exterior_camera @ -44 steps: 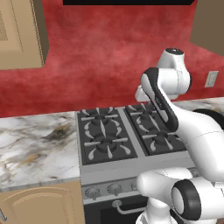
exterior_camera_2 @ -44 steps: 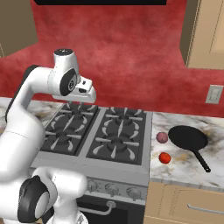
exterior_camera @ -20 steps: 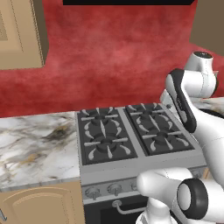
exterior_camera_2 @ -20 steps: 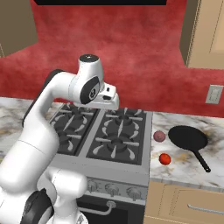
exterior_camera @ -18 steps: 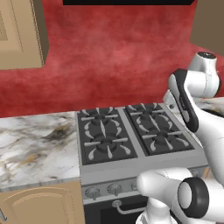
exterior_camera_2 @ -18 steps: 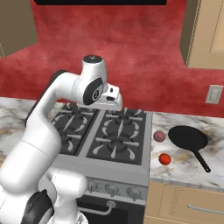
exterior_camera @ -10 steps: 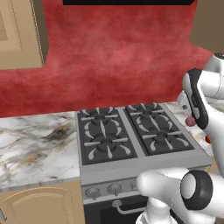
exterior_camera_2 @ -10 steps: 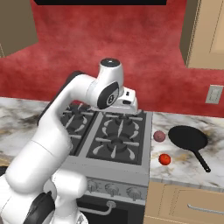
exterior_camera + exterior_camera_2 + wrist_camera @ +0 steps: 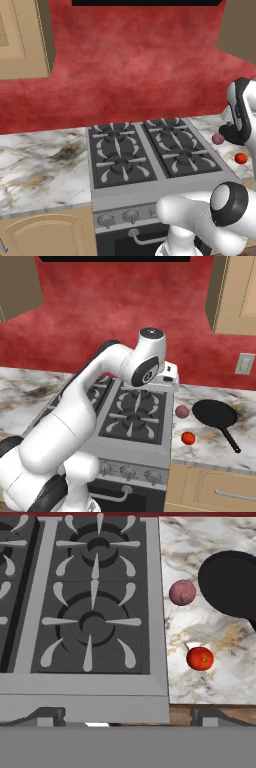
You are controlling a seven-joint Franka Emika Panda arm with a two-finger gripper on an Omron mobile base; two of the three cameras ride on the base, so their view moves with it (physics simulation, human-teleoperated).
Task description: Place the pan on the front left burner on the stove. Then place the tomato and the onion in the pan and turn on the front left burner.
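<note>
Left base view: the stove [image 9: 150,157] stands bare, nothing on the front left burner [image 9: 121,168]; the onion [image 9: 218,138] and tomato [image 9: 241,158] lie on the table [image 9: 35,165] right of the stove, both in full view. Right base view: the hand [image 9: 169,380] hangs high over the stove's right rear, well apart from the pan [image 9: 215,413], which sits flat on the table with its handle toward the front right; onion just left of the pan, tomato nearer the front edge. Hand view: the fingertips [image 9: 50,714] stand wide apart, holding nothing, above the stove's front edge; onion close beside the pan rim, tomato apart from both. Assessment: the pan has yet to be grasped. Risks: the thin handle may rotate or slip in a narrow pinch, tilting the pan during carry; an approach across the rim could knock the onion, which would roll; the look-alike burners invite placement on the wrong one.
</note>
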